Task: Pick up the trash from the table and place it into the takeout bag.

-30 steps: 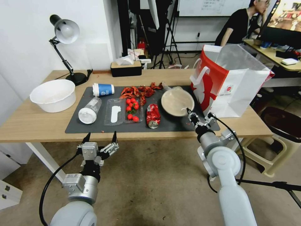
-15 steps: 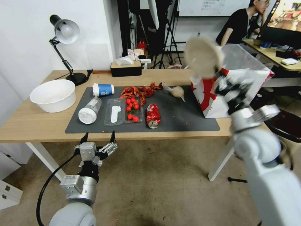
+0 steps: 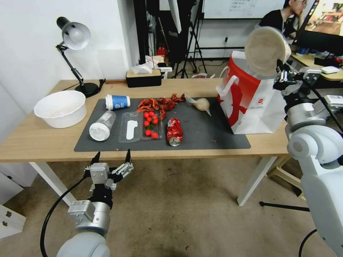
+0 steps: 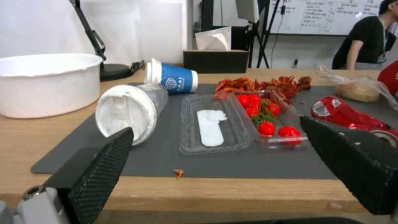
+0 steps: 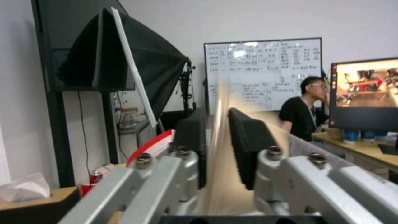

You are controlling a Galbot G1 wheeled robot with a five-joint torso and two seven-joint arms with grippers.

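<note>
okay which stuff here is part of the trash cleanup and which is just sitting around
Part of the job:
paper bowl, edge-on in the opening right gripper above the takeout bag
red can
plastic bottle
paper cup
clear wrap

Just sitting around:
desk lamp
tissue box
white tub

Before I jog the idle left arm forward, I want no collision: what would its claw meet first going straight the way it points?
Probably the table edge: the open left claw hangs just before it. If it clears the top, the bottle looks next; depth is unclear.
</note>
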